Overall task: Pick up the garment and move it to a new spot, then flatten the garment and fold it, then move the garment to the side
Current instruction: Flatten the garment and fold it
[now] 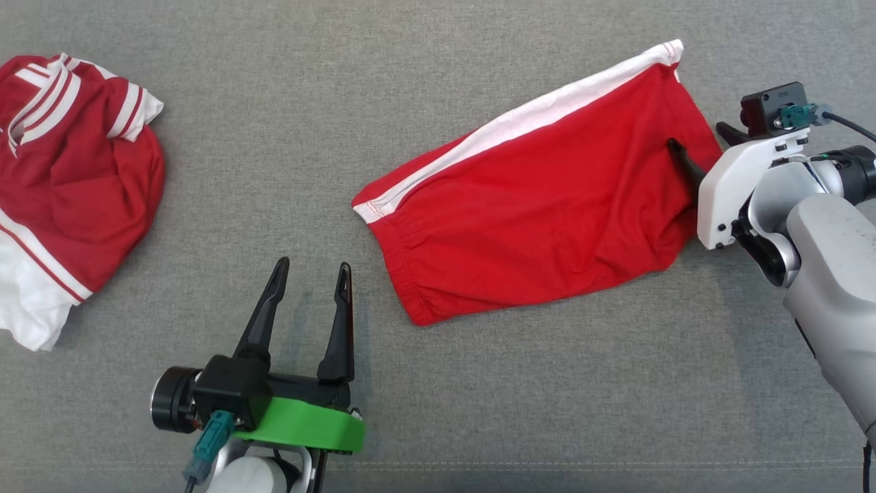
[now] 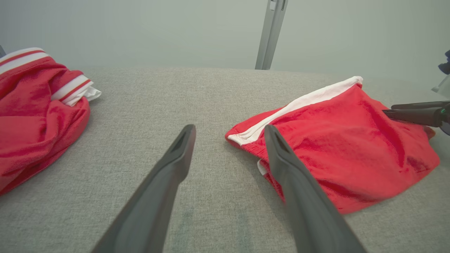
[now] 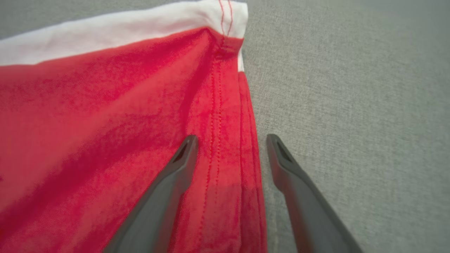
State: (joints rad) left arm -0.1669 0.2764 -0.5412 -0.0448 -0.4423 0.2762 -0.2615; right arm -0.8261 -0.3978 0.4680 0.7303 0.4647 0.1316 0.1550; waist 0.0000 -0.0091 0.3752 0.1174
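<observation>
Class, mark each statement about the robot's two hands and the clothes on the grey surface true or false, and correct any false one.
1. The left hand is open and holds nothing. True.
2. The red shorts have a blue side stripe. False: the stripe is white.
3. The right hand is open, with one finger over the shorts and one over the grey surface. True.
4. The red-and-white top lies on the shorts. False: it lies apart, at the robot's left.

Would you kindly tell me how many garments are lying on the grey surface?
2. The red shorts with a white side stripe lie right of centre; a crumpled red-and-white jersey sits at the far left, partly cut off.
</observation>
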